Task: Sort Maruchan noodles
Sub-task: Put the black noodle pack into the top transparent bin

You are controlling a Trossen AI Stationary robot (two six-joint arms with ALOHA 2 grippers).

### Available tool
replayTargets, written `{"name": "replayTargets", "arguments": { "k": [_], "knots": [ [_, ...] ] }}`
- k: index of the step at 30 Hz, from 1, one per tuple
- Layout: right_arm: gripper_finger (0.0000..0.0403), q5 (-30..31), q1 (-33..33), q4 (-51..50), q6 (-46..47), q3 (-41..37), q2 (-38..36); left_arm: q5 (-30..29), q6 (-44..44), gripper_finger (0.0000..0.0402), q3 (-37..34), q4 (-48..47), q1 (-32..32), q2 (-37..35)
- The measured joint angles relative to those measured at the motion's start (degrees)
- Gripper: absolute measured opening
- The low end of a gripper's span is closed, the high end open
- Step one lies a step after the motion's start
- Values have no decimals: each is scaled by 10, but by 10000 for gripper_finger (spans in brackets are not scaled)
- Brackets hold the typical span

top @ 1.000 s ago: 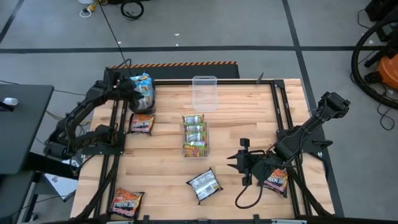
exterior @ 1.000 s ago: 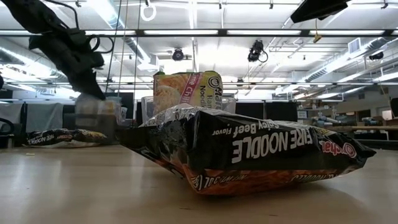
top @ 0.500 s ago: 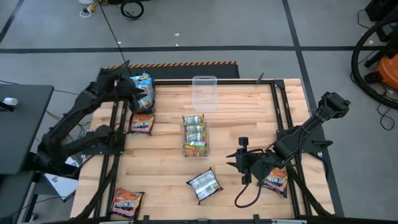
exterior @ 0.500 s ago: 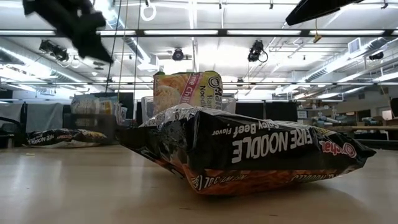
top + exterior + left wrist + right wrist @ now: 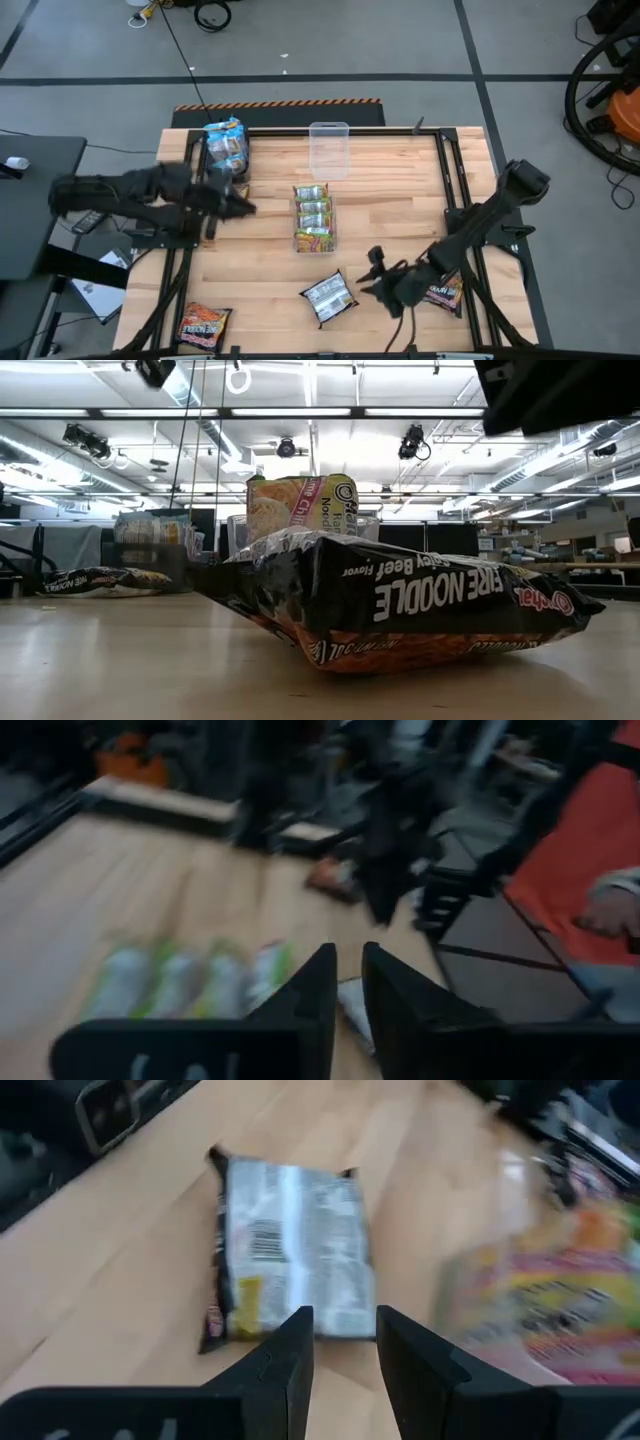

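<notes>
Blue-silver packets stand in a dark bin (image 5: 227, 148) at the far left. Yellow-green packets (image 5: 314, 217) fill the middle bin. A silver packet (image 5: 328, 297) (image 5: 290, 1250) lies flat near the near edge. A brown-orange packet (image 5: 203, 325) lies at the near left, and another (image 5: 445, 290) lies under the right arm. My left gripper (image 5: 248, 208) (image 5: 343, 970) hangs over the table's left part, pointing at the middle bin, open by a narrow gap. My right gripper (image 5: 368, 272) (image 5: 345, 1330) is open, just right of the silver packet, and touches nothing.
An empty clear bin (image 5: 329, 150) stands at the far middle. In the low view a dark Fire Noodle packet (image 5: 400, 600) fills the foreground, with a yellow packet (image 5: 300, 505) upright behind it. Black frame rails (image 5: 455, 200) run along both table sides.
My left arm has swung away from the bin of blue-silver packets, toward the near edge and the right, and now lies across the table's left side, pointing at the middle bin. My right gripper has moved toward the near edge and toward the silver packet.
</notes>
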Motion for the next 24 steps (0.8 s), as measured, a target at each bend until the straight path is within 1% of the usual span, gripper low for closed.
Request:
{"name": "replayTargets", "arguments": {
  "k": [3, 5, 8, 11, 14, 17, 19, 21, 24],
  "knots": [
    [118, 5, 7, -2, -24, 28, 52, -92, 10, 34, -1, 79, -119, 43],
    [119, 12, 10, 1, -39, 46, 78, -155, 20, 20, 2, 105, -191, 73],
    [120, 25, 21, -6, -65, 68, 105, -248, 28, 7, 21, 127, -278, 133],
    [120, 46, 32, -21, -91, 78, 110, -317, 22, 6, 54, 147, -345, 205],
    [120, 66, 44, -29, -114, 78, 101, -369, 18, 7, 110, 148, -399, 288],
    [126, 72, 51, -25, -145, 79, 94, -395, 19, 7, 168, 146, -439, 374],
    [136, 68, 51, -30, -152, 78, 99, -405, 17, 7, 199, 147, -455, 427],
    [149, 53, 45, -28, -151, 79, 109, -432, 8, 7, 221, 145, -467, 475],
    [170, 43, 38, -27, -133, 78, 123, -470, -29, 11, 250, 145, -473, 538]
  ]
}}
